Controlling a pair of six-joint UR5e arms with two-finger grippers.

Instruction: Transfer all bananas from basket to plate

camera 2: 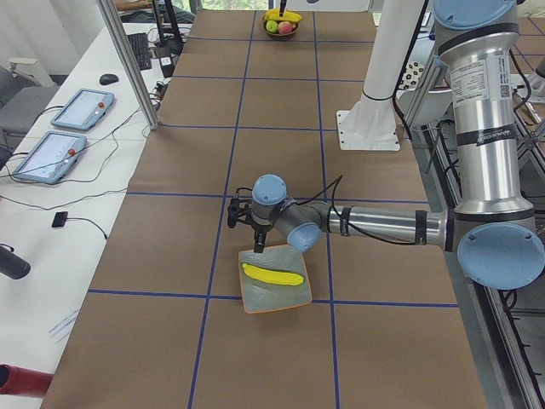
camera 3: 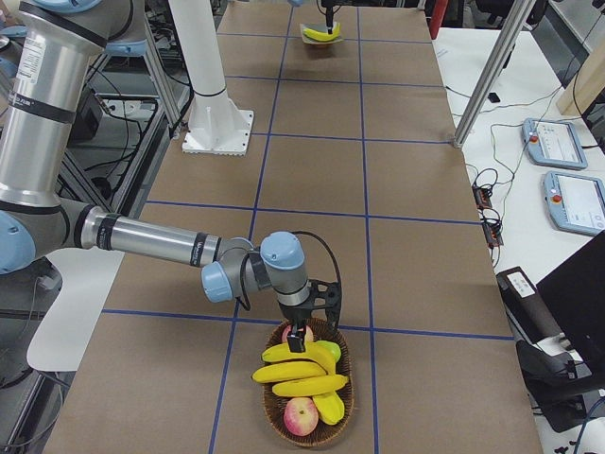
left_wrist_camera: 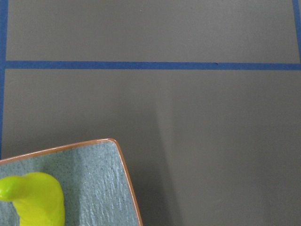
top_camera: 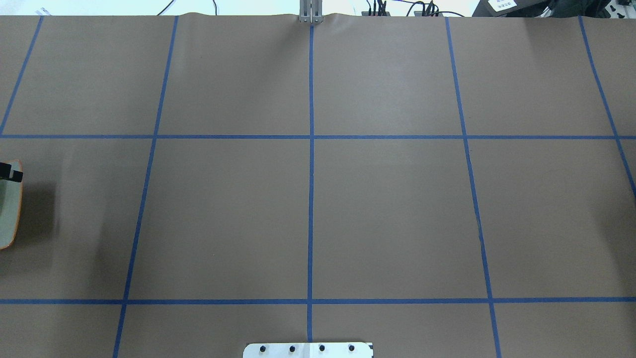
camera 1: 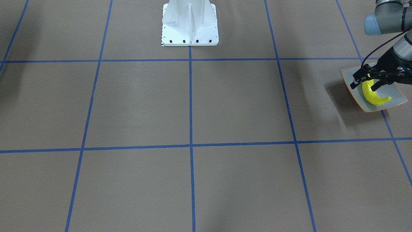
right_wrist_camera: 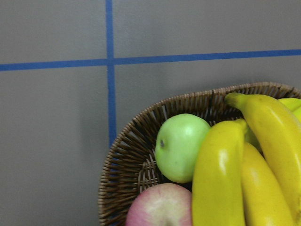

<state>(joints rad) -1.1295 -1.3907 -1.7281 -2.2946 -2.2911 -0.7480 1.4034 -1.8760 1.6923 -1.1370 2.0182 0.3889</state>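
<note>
One yellow banana (camera 1: 373,96) lies on the grey-green plate (camera 1: 394,96) with the orange rim, at the table's end on my left side. My left gripper (camera 1: 364,85) hangs open well above the banana's upper end. The left wrist view catches the banana's tip (left_wrist_camera: 35,200) and a corner of the plate (left_wrist_camera: 99,174). At the other end, more bananas (camera 3: 298,369) lie in the wicker basket (camera 3: 274,421). My right gripper (camera 3: 301,331) hovers over the basket's far rim; it is open.
A green apple (right_wrist_camera: 181,146) and a red apple (right_wrist_camera: 160,207) share the basket (right_wrist_camera: 136,136) with the bananas (right_wrist_camera: 221,174). The white robot pedestal (camera 1: 190,24) stands at the table's middle edge. Side tables with tablets (camera 2: 81,109) run along the far side.
</note>
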